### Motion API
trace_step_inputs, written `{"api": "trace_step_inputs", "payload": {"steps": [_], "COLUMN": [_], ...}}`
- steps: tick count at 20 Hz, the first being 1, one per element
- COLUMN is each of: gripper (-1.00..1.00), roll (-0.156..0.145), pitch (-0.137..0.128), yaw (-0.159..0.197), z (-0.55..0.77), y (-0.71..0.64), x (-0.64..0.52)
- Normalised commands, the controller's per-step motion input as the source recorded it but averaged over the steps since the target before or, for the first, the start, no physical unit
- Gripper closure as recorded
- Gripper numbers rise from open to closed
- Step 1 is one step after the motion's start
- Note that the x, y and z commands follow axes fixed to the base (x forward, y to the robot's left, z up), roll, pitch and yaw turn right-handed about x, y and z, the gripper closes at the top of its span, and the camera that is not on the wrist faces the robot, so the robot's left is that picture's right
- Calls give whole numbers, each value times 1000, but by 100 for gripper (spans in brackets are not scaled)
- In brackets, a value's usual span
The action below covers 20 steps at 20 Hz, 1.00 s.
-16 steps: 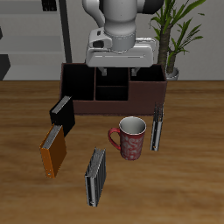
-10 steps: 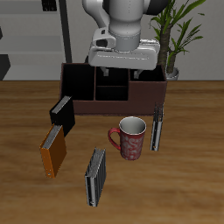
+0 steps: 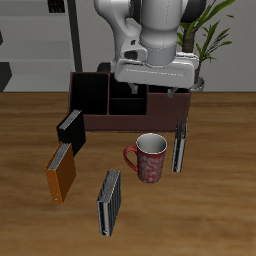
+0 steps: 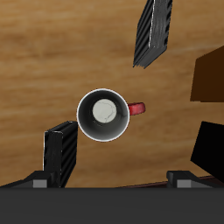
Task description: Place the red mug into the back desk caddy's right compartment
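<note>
The red mug (image 3: 149,158) stands upright on the table in front of the back desk caddy (image 3: 120,122), its loop handle pointing sideways. In the wrist view the red mug (image 4: 103,114) shows from straight above, with its light grey inside. My gripper (image 3: 153,90) is open and empty. It hangs well above the mug, over the caddy's front wall. Its fingertips (image 4: 37,181) stand wide apart in the wrist view. The caddy's right compartment (image 3: 166,103), the large dark brown end section, is partly hidden behind my gripper.
A black book (image 3: 70,130) leans at the caddy's end. An orange book (image 3: 60,172) and a striped grey book (image 3: 109,200) stand nearer the table's front edge. A thin dark book (image 3: 180,147) stands close beside the mug. A potted plant (image 3: 200,40) stands behind the caddy.
My gripper has moved forward and a little down, shifting sideways from over the caddy's middle toward its large end section. The mug and books have not moved.
</note>
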Motion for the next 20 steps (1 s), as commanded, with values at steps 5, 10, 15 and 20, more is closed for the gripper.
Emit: {"api": "trace_step_inputs", "payload": {"steps": [5, 10, 15, 20], "gripper": [-100, -100, -100, -100], "roll": [10, 40, 30, -8], "pitch": [-39, -84, -42, 4], "yaw": [-1, 69, 55, -19], "z": [-83, -205, -269, -208], "y": [276, 287, 71, -93], "x": [211, 171, 178, 141]}}
